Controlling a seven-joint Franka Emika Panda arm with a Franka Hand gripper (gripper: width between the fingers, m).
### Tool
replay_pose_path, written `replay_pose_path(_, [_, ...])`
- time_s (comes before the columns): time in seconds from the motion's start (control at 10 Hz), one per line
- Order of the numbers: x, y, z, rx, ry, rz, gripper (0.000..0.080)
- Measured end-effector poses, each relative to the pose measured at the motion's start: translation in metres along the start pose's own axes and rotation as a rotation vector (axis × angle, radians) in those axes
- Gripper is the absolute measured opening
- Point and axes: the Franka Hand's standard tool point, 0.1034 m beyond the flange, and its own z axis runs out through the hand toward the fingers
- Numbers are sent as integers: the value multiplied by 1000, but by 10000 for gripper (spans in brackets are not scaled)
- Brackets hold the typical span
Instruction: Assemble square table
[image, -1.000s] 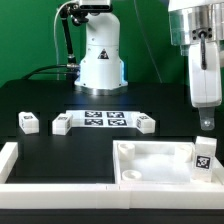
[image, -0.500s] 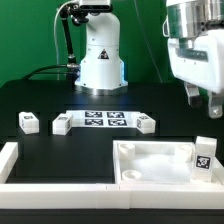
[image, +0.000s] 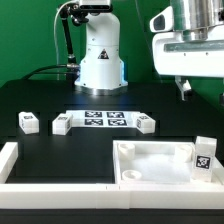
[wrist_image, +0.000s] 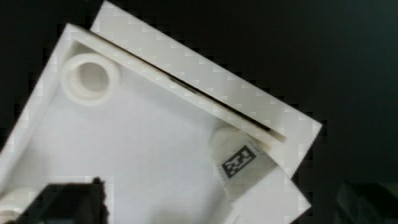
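The white square table top (image: 150, 165) lies rim-up at the front of the exterior view's right. One tagged leg (image: 203, 156) stands upright in its right corner. Three loose white legs lie on the black mat, one (image: 27, 122) at the left, one (image: 62, 124) beside the marker board, one (image: 147, 123) at that board's other end. My gripper (image: 188, 90) hangs open and empty well above the top. In the wrist view the top (wrist_image: 143, 130) fills the picture, with a round socket (wrist_image: 89, 78) and the standing leg (wrist_image: 240, 156) between my dark fingertips (wrist_image: 71, 203).
The marker board (image: 104, 119) lies flat mid-table in front of the robot base (image: 100, 60). A long low white border wall (image: 40, 190) runs along the front and the left edge. A green backdrop stands behind.
My gripper has risen a little higher above the standing leg and turned, staying open. The leg and the top have not moved.
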Motion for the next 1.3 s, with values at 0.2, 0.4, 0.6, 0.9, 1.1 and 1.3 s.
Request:
replay_pose_path(0.2, [-2,2,5,13,17,-133,649])
replay_pose_path(0.4, [-21,31,14,6,21,-378,649])
replay_pose_path(0.6, [-51,58,31,-40,13,-546,649])
replay_pose_path(0.9, [-46,56,33,-47,26,-709,649])
replay_pose_path(1.1, [-45,59,34,-61,22,-872,649])
replay_pose_path(1.3, [-62,101,50,-154,-39,-1115,649])
